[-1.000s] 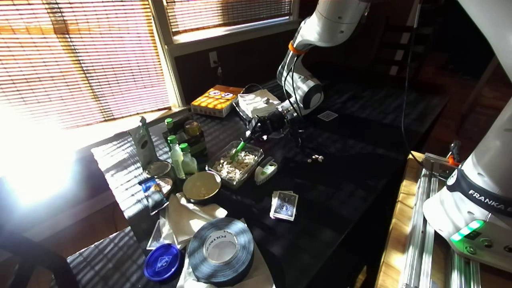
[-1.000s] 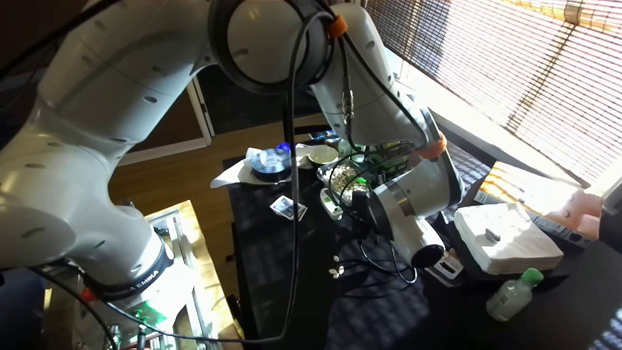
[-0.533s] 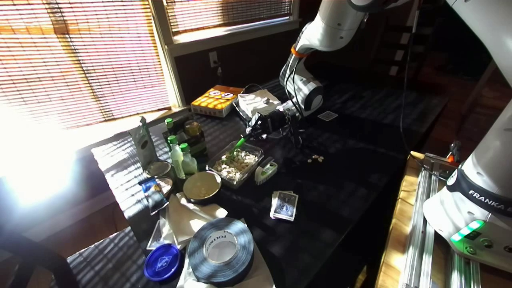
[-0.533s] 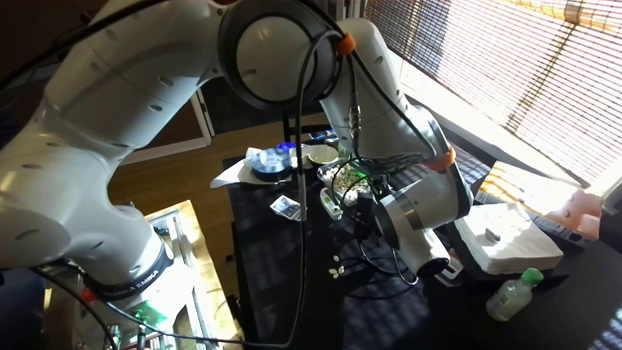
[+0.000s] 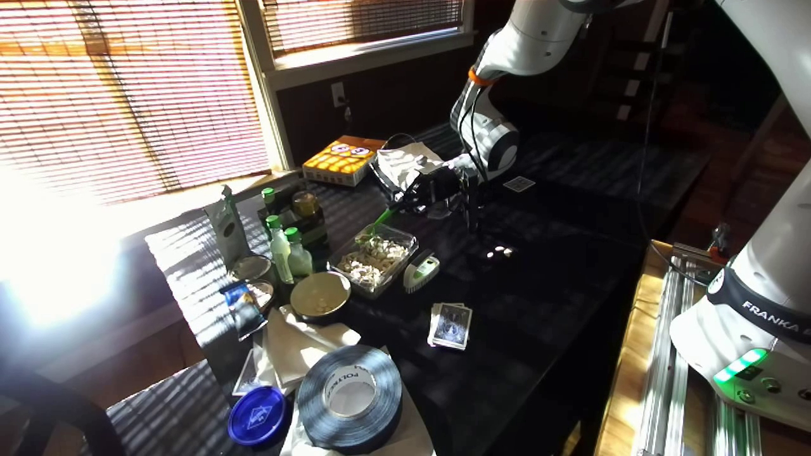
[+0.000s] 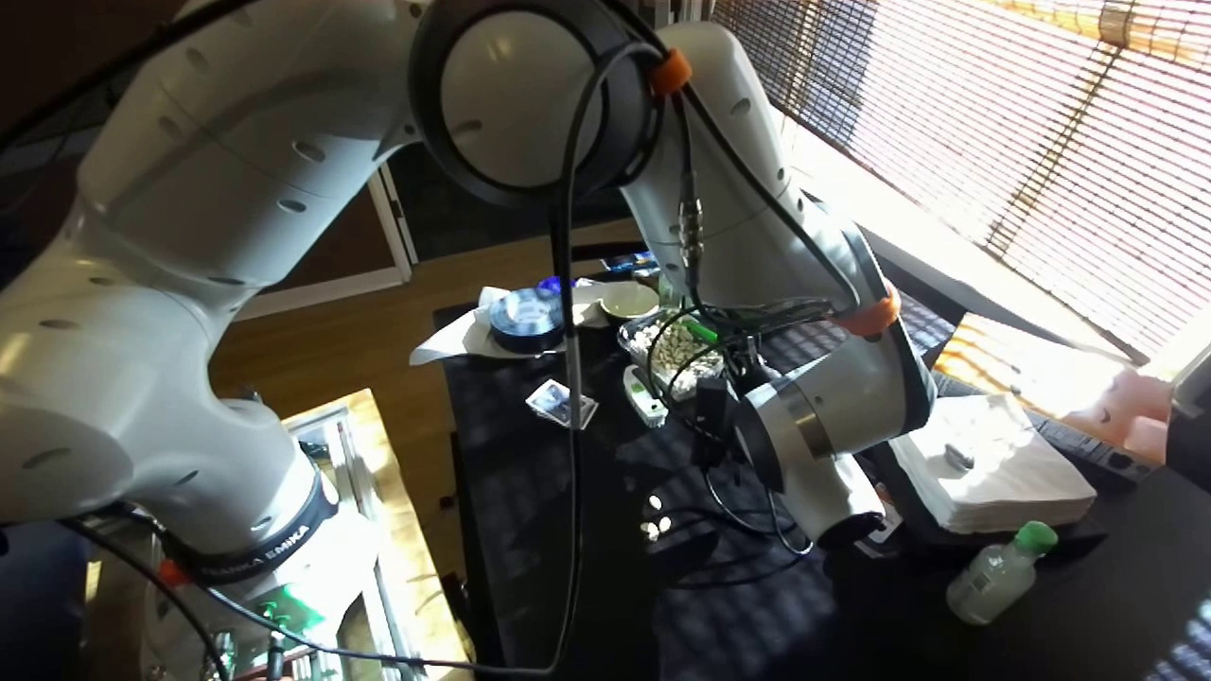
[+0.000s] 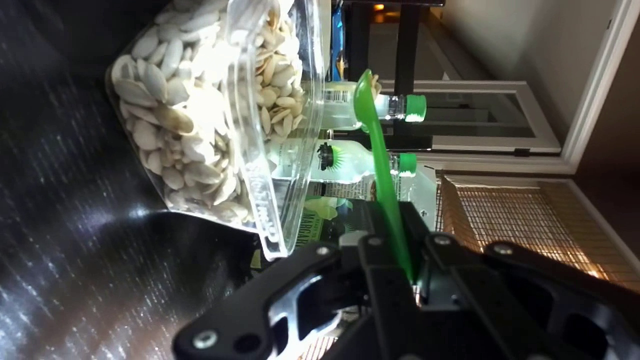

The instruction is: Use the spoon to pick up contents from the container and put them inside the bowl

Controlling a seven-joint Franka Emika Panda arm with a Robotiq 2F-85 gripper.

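While near the container (image 7: 265, 210), green spoon (image 7: 384, 175), seeds (image 7: 375, 86) aboard, tight in the pinching gripper (image 7: 394, 220).

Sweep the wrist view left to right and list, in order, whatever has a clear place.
Container → blue packet → spoon → blinds.

Up from the seeds (image 7: 185, 120) in the container (image 7: 262, 205), the green spoon (image 7: 382, 170) now has its tip clear above them; a second earlier it sat in their midst. The gripper (image 7: 391, 212) and arm (image 5: 529, 44) have drawn back from the container, and the spoon, small in both exterior views, appears flatter.
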